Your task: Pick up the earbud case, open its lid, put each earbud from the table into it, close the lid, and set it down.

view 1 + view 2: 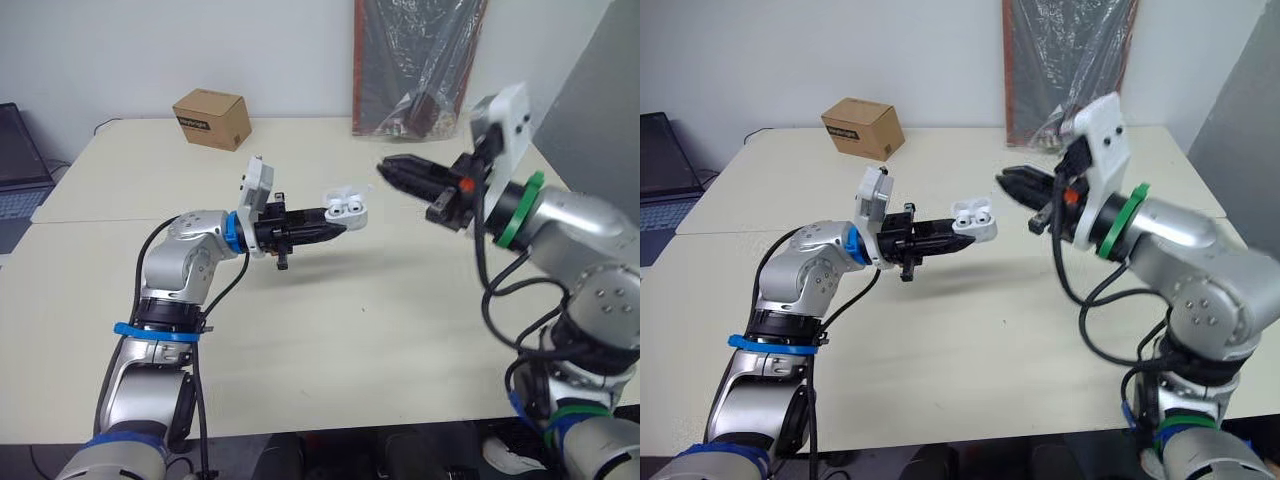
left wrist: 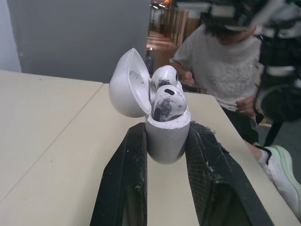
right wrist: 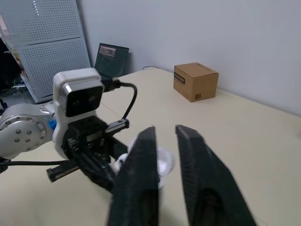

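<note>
White case [image 1: 346,209] for earbuds, held in the air above the middle of a cream surface [image 1: 330,340]. The left jaws are clamped on its lower body from both sides, and it touches nothing else. Its lid [image 2: 128,84] is swung open, and two white earbuds [image 2: 167,96] sit inside side by side with their tops showing (both look scuffed with dark marks in the left wrist view). The right jaws point at the case from the surface's right side, near it but not touching. They stand a narrow gap apart and hold nothing. A brown cardboard box [image 1: 211,119] sits near the far edge, toward the far left corner. A dark plastic-wrapped panel [image 1: 415,60] leans at the far edge, toward the right. A laptop [image 1: 18,165] lies past the left edge. In the left wrist view, a person [image 2: 221,61] in a light shirt is beyond the surface.
</note>
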You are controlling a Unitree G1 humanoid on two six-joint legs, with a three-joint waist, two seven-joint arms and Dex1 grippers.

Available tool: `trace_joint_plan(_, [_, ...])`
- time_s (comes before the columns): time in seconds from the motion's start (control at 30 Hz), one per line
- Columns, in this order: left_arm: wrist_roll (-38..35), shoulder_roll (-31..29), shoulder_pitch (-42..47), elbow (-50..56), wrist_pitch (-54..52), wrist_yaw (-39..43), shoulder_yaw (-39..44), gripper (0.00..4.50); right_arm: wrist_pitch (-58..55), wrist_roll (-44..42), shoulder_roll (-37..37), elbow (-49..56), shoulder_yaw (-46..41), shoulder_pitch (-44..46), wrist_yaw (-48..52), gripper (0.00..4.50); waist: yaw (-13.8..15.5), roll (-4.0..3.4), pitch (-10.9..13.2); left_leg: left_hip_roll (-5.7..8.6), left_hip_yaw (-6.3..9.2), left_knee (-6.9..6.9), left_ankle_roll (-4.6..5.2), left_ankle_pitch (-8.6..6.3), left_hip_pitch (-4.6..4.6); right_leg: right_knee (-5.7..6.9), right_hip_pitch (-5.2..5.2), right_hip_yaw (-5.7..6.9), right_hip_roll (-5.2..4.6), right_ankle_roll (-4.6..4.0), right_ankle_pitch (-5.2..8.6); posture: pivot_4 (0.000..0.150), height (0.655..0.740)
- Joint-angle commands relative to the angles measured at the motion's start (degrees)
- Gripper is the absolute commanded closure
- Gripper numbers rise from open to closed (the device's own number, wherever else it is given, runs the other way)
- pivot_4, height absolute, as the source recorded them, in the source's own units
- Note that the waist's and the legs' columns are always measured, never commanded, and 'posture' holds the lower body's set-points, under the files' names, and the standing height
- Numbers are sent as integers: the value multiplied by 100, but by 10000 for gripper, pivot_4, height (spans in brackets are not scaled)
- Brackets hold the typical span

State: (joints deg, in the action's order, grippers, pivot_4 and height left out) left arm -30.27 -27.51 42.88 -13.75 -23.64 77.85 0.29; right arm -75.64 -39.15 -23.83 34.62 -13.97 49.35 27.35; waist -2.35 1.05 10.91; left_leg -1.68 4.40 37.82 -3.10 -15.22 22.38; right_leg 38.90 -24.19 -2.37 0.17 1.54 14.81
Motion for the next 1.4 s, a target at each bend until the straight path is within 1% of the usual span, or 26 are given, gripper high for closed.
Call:
trace_joint_plan(0.03, [-125, -165, -24, 222, -48, 323, -37, 37247, 447, 98, -581, -409, 492, 94, 462, 44679, -3, 0, 0, 0, 0, -2, 0, 0, 0, -2, 0, -1, 0, -1, 1, 1500, 7400])
trace_joint_plan(0.1, [-117, -206, -27, 224, -52, 445, -73, 37247, 779, 210, -915, -685, 918, 84, 812, 44679, -6, -1, 1, 0, -2, -3, 1, 0, 3, -4, -2, -3, 0, 0, 2, 1500, 7400])
trace_joint_plan(0.2, [-146, -233, 12, 243, -126, 570, -88, 37247, 1449, 657, -1307, -1246, 1766, 107, 1332, 44679, -6, 0, 1, 0, -4, -2, 1, -1, 6, -9, -2, -3, 0, 14, 10, 1500, 7400])
trace_joint_plan(0.33, [-155, -243, 46, 303, -210, 657, -129, 37247, 2251, 1171, -1295, -1931, 2491, 212, 1753, 44679, -5, 0, 1, 0, -5, 0, 1, -1, 5, -6, -3, -4, 0, 18, 12, 1500, 7400])
trace_joint_plan(0.47, [-158, -242, -20, 426, -293, 663, -169, 37247, 2577, 1308, -1125, -2166, 2799, 292, 2061, 44679, -2, 0, 1, 0, -3, 0, 1, -1, 10, -6, -6, -3, 0, 17, 12, 1500, 7400])
trace_joint_plan(0.53, [-156, -248, -69, 489, -319, 646, -192, 37247, 2674, 1352, -1021, -2188, 2866, 310, 2127, 44679, -2, 0, 1, 0, -3, 1, 1, -1, 12, -6, -8, -3, 0, -2, 0, 1500, 7400])
trace_joint_plan(0.8, [-82, -264, -128, 513, -375, 554, -213, 37247, 2773, 1303, -775, -2143, 2691, 449, 2175, 44679, 3, 0, 1, 0, -1, 2, 1, -1, 12, -5, -8, 0, 0, -4, -1, 1500, 7400])
trace_joint_plan(1.0, [-116, -216, -120, 486, -395, 447, -176, 37247, 2623, 1219, -835, -1937, 2652, 424, 2246, 44679, 5, 0, 1, 0, 0, 2, 1, -1, 13, -4, -8, 0, 0, -5, -1, 1500, 7400])
trace_joint_plan(1.17, [-141, -146, -43, 359, -417, 323, -108, 37247, 2466, 1121, -908, -1572, 2597, 252, 2248, 44679, 17, 0, 1, 0, 0, 3, 1, -1, 13, -4, -8, 0, -1, -5, -1, 1500, 7400])
trace_joint_plan(1.4, [-235, -90, 62, 260, -593, 156, 11, 37247, 2399, 1138, -893, -1359, 2562, 80, 2204, 44679, 16, 0, 1, 0, 0, 4, 1, 0, 12, -1, -8, 0, -1, -6, -2, 1500, 7400])
